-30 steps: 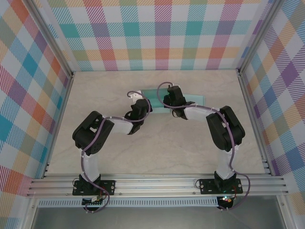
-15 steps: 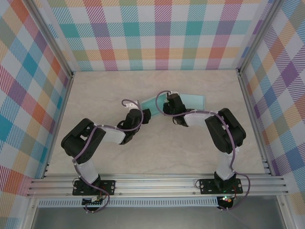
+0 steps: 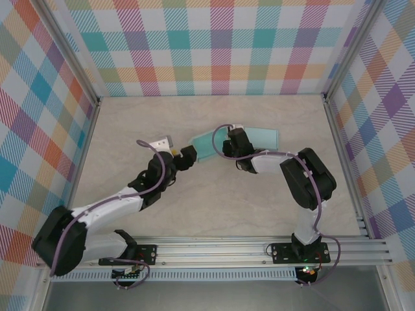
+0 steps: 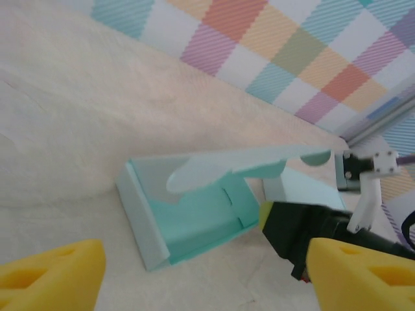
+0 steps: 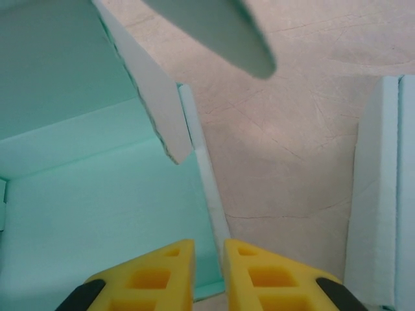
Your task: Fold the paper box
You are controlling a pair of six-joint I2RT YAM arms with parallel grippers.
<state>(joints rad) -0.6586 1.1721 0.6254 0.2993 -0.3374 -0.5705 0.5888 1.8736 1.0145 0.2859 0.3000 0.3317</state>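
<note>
At the near edge of the table [image 3: 259,194] both arms rise from the aluminium rail [image 3: 214,249]. The left arm stretches far and right across the marble-patterned top. The left gripper [image 4: 204,265] has its yellow fingers [image 4: 55,272] spread wide apart, holding nothing. It sits just left of and near to the paper box [image 3: 259,137], apart from it.

The box lies toward the far middle of the table, only partly folded. From the left wrist it looks like a shallow teal tray [image 4: 201,223]: the left side wall stands up, a smooth teal floor shows inside, and a long round-tipped flap [image 4: 246,162] is lifted over the opening. A paler panel [image 4: 305,194] lies flat to its right.

The right gripper [image 5: 209,256] is at the tray's right side. Its two yellow fingers are drawn almost together, and the thin white edge of a side wall [image 5: 194,142] runs down into the narrow slot between them, so it is pinching the box there. Beyond the box stands the checked far wall [image 3: 214,45].
</note>
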